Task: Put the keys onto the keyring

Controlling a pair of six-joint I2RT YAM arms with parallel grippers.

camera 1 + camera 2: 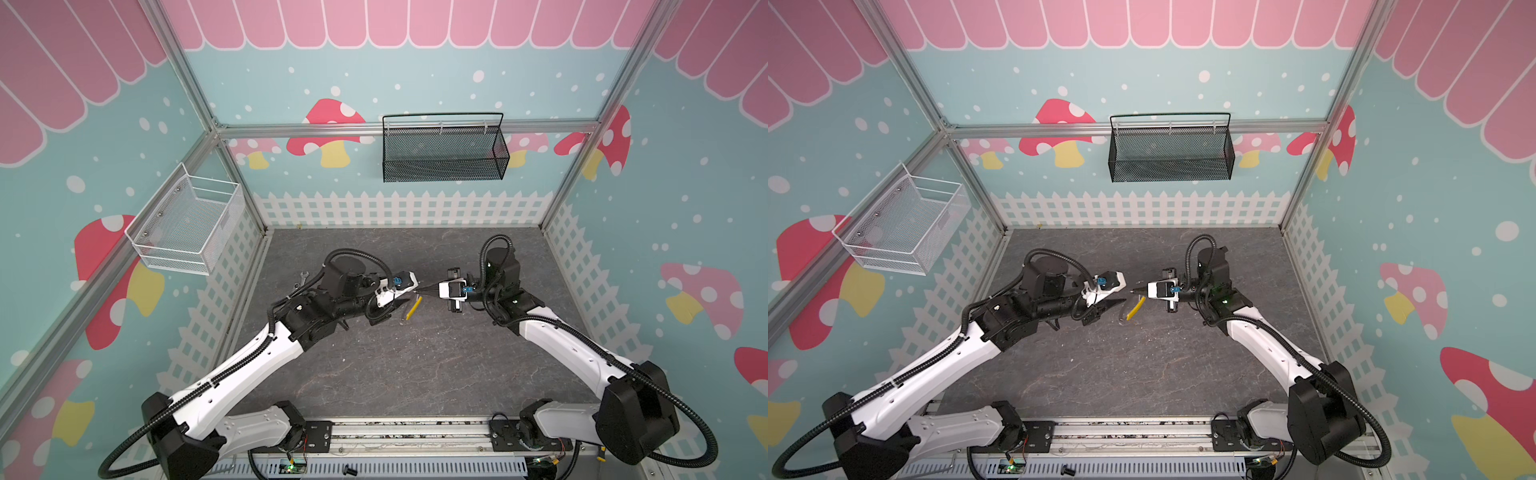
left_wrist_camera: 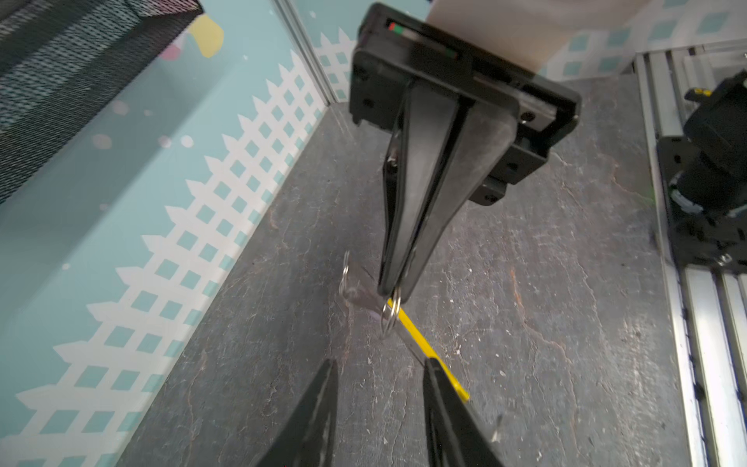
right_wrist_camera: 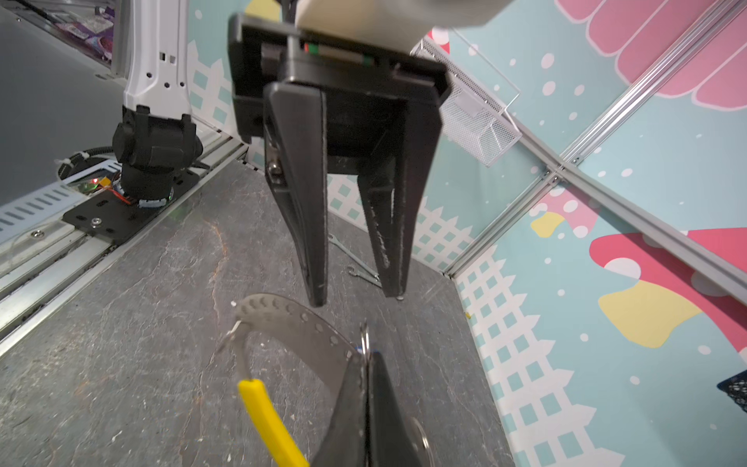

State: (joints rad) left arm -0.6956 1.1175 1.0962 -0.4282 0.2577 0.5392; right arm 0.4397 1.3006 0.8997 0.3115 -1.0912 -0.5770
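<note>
**Thin grey metal keyring (image 3: pixel 291 317) between two black robot claws**

Above the middle of a dark grey, stone-patterned desk (image 3: pixel 133 323), the right claw (image 3: pixel 366 360) is pressed fully shut. Its tips pinch a small silver split ring (image 3: pixel 366 335). The keyring, a hoop with a curved yellow plastic segment, meets those same tips and arcs outward. The left claw (image 3: pixel 355 297) hovers just beyond it, fingers parted, holding nothing. The keys themselves cannot be made out. The hoop looks light, stiff and slippery, so the yellow segment probably offers the surest hold.
</note>
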